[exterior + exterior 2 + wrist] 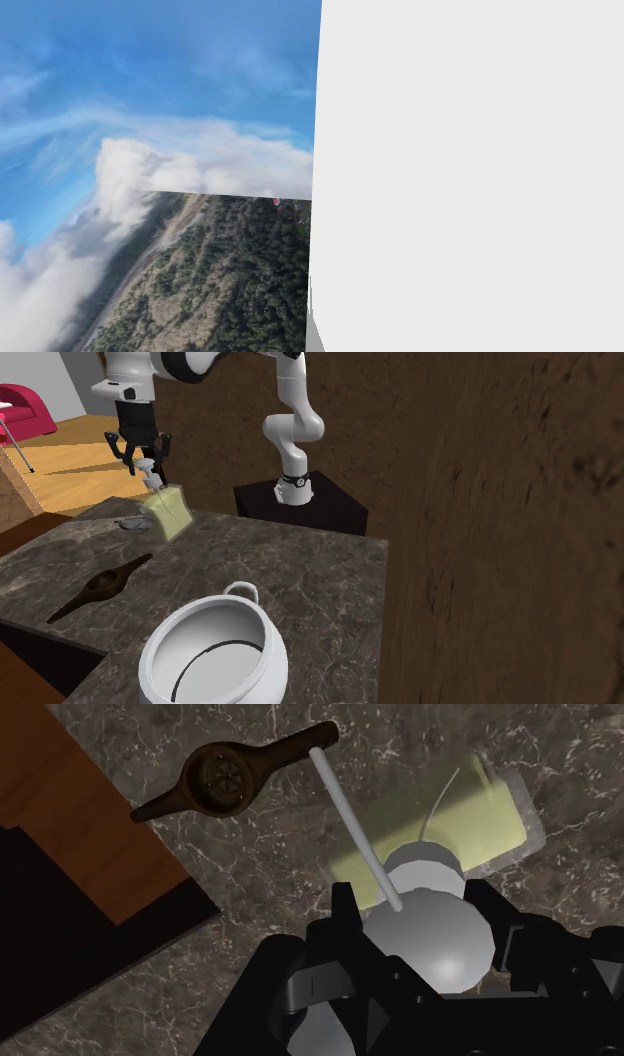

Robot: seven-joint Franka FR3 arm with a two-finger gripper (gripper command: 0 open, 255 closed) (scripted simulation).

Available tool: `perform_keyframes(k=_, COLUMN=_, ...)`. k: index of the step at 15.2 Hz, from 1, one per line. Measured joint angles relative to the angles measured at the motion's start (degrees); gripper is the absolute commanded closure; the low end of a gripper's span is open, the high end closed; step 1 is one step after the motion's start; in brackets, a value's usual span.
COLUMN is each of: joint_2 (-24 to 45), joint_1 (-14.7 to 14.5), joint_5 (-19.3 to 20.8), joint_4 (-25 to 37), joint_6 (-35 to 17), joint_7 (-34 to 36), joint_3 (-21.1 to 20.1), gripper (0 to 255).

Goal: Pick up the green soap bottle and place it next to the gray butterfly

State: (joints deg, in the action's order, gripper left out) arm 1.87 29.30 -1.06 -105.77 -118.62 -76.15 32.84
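The soap bottle [166, 512] is pale green and see-through with a grey pump top. It hangs tilted over the far left part of the dark marble counter [300, 582]. My gripper [148, 460] is shut on its pump head from above. In the wrist view the two fingers clasp the grey pump head [432, 929], with the bottle's green body [440, 814] beyond them. The small gray butterfly [132, 523] lies flat on the counter just to the left of the bottle in the second exterior view.
A dark brown wooden tool [100, 587] [225, 774] lies near the counter's left edge. A large white pot [215, 652] stands at the front. A brown wall [500, 502] rises on the right. The shoulder view faces a white panel [470, 170] and a sky picture.
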Motion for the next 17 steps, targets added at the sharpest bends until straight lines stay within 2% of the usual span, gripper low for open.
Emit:
perform_keyframes(k=6, joint_2=6.0, joint_1=5.3, joint_5=-5.8, joint_4=6.3, joint_6=1.8, joint_7=-10.2, joint_3=3.4, gripper=255)
perform_keyframes(k=12, joint_2=15.6, joint_1=13.8, joint_5=-13.8, joint_4=17.5, joint_6=6.0, joint_7=-20.7, joint_3=5.0, gripper=255)
perform_keyframes(k=17, joint_2=17.3, joint_1=15.1, joint_5=-15.4, joint_4=16.5, joint_6=3.8, joint_7=-22.7, joint_3=4.8, gripper=255)
